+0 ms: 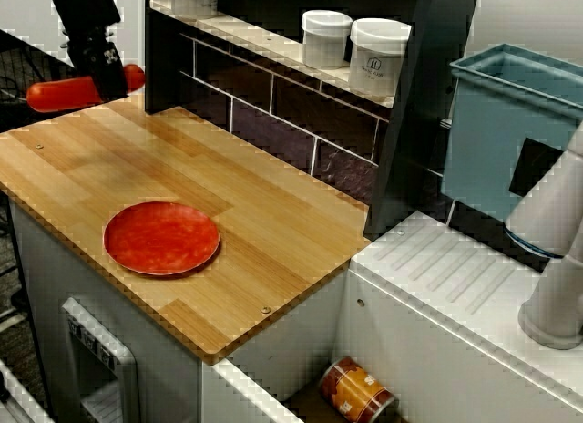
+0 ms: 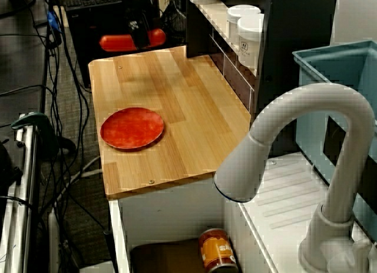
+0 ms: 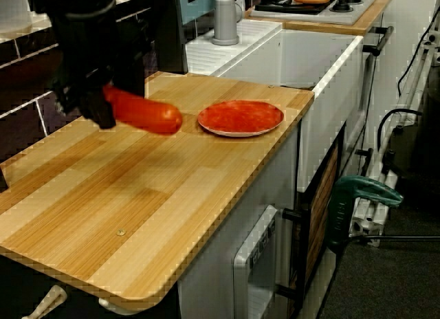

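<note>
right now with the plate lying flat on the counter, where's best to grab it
Likely the rim of the plate nearest the front edge of the counter, coming down from above: it lies flat and shallow, so only the lip offers a pinch. The tool is shut on a sausage.

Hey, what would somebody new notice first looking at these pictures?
First, the black gripper holding a red sausage near its middle in the air, above the wooden counter at the end far from the sink. Next, the red plate lying on the counter near its sink end. Then a can down in the sink.
</note>
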Tool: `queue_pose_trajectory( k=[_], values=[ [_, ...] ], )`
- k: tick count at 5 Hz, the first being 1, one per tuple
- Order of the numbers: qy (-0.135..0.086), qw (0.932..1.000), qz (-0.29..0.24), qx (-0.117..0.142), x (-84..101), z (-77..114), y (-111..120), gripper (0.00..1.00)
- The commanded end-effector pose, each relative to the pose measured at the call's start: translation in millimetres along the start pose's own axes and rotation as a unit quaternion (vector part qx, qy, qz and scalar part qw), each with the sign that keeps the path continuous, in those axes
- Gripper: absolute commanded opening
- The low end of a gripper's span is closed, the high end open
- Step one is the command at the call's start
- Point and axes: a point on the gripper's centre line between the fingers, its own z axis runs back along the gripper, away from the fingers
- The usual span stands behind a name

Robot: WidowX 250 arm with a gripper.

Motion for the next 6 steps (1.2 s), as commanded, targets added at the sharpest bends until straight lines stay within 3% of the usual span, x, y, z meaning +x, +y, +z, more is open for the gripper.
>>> queue_pose_trajectory(
  k=[1,2,3,4,6],
  values=[
    [0.025,0.9981,-0.001,0.056,0.8,-35.4,20,0.46],
    [0.038,0.9978,0.000,0.053,-3.7,-41.7,19,0.93],
    [0.043,0.9981,0.000,0.045,-9.2,-37.1,14,1.00],
    [0.047,0.9986,0.009,0.023,-14.3,-22.3,11,1.00],
    [0.028,0.9991,0.023,-0.021,-15.6,23.5,17,1.00]
  ],
)
